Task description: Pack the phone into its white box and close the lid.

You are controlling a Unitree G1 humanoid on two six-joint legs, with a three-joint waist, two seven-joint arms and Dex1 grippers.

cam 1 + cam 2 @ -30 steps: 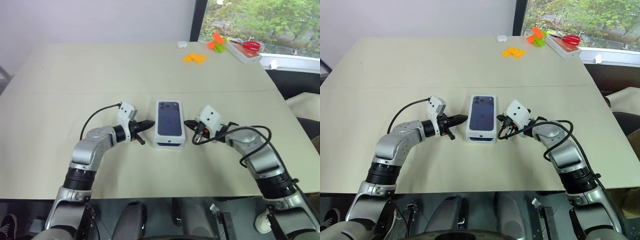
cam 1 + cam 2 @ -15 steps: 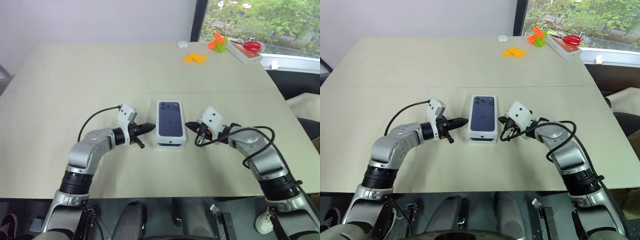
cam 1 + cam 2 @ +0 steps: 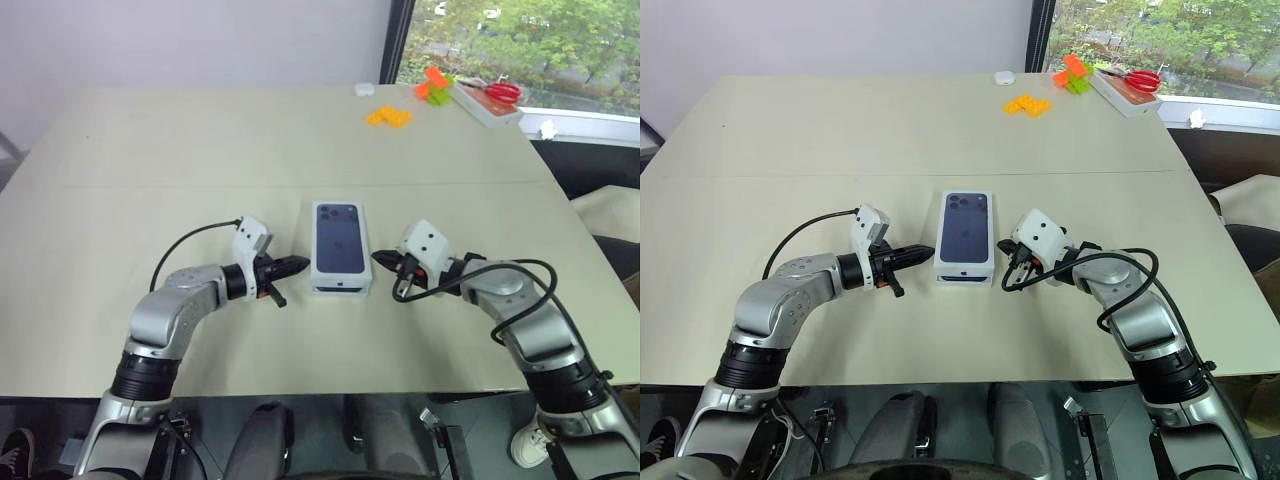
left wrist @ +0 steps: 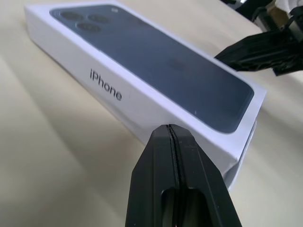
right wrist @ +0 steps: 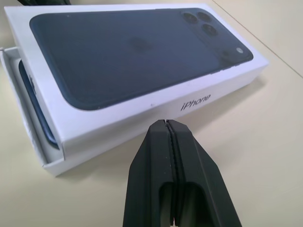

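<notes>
Both pincers are sitting closed and empty on either side of the lidded box at mid-frame.

The lid (image 3: 340, 243), with its dark phone picture facing up, is covering the box (image 5: 28, 142) on the surface (image 3: 200, 150), though not squarely: in the right wrist view the box's near end is sticking out from under the lid, with the phone (image 5: 35, 101) showing inside it as a blue edge. The left pincer (image 3: 298, 265) is touching the left side of the lid, and the right pincer (image 3: 383, 258) is hovering just right of it. Orange pieces (image 3: 389, 117) are lying at the upper right.
</notes>
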